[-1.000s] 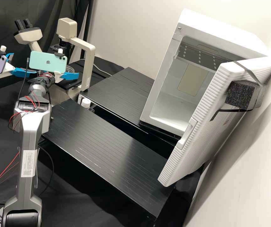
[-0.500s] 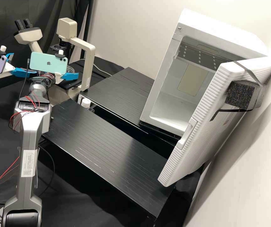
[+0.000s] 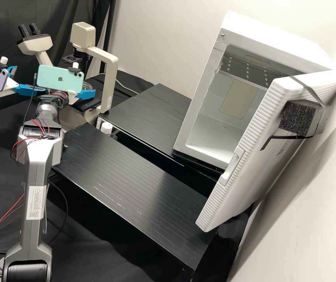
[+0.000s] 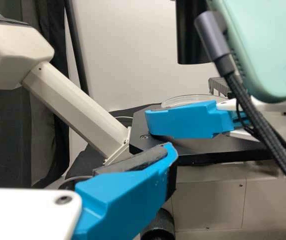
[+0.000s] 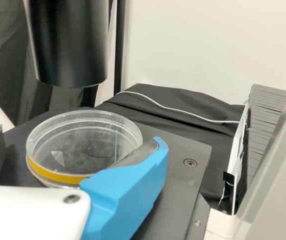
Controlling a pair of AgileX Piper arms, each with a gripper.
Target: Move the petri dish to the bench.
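In the high view my right gripper (image 3: 85, 94), under a teal phone, is beside the microscope stage, with a clear petri dish (image 3: 87, 85) just behind its visible finger. The right wrist view has the dish (image 5: 85, 125), yellow-banded, flat on the black stage (image 5: 183, 142). My right gripper (image 5: 78, 136) is open around it, one finger overlapping its near edge, the other with a gap to it. My left gripper (image 3: 30, 79), below a purple phone, stands open and away from the dish; one finger of this gripper (image 4: 128, 192) shows in the left wrist view. The black slatted bench top (image 3: 136, 184) lies lower right.
A beige microscope arm (image 3: 111, 78) rises beside the stage, and a black cylinder (image 5: 68, 45) hangs above the dish. A second black slatted board (image 3: 148, 117) lies behind the first. To the right stands a white cabinet (image 3: 203, 129) with its door (image 3: 246, 156) swung wide.
In the high view the right gripper's blue finger has shifted slightly left, toward its phone. The left arm and the dish look unmoved.
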